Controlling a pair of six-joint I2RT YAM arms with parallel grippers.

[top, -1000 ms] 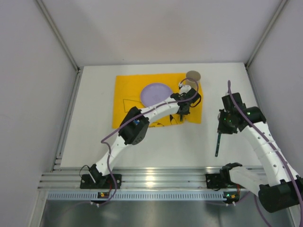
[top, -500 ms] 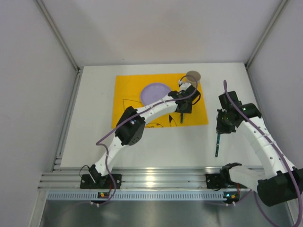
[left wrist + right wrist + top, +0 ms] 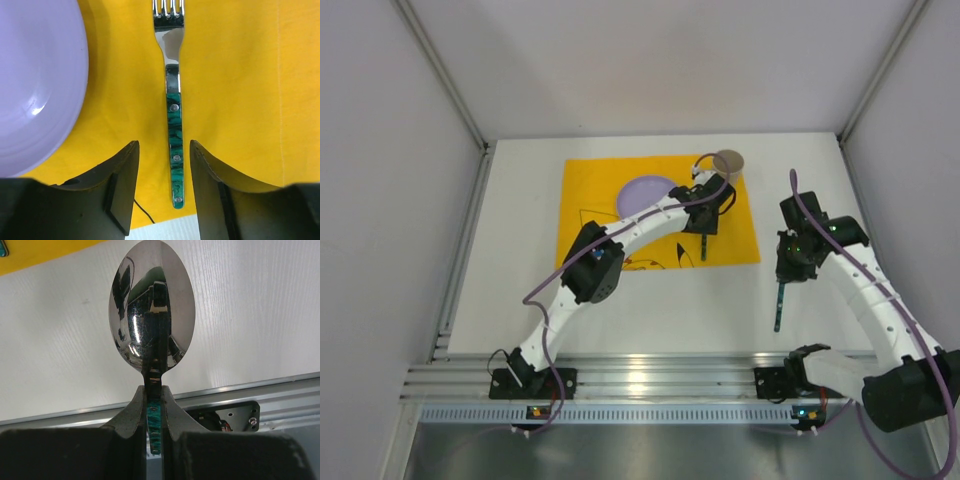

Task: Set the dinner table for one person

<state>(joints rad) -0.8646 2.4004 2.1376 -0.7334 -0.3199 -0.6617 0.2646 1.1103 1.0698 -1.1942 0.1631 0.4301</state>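
On the yellow cloth [image 3: 610, 225] a green-handled fork [image 3: 172, 100] lies flat to the right of the purple plate [image 3: 35, 85]. My left gripper [image 3: 164, 190] hovers open over the fork's handle, its fingers [image 3: 120, 185] on either side without touching it. From above, the left gripper [image 3: 704, 225] is over the cloth's right part, with the fork [image 3: 703, 248] below it and the plate [image 3: 642, 195] to its left. My right gripper [image 3: 154, 400] is shut on the green handle of a spoon [image 3: 152, 310], held over the white dinner table [image 3: 520, 290]. From above, the right gripper [image 3: 786, 272] is right of the cloth.
A brown cup [image 3: 728, 162] stands at the cloth's far right corner, close to the left wrist. The ribbed aluminium rail [image 3: 650, 375] runs along the near edge. Grey wall panels [image 3: 390, 200] close in the table on three sides.
The left gripper opened and let go of the fork, which now lies on the cloth. The cloth's right edge has spread out flat. The right arm still holds the spoon.
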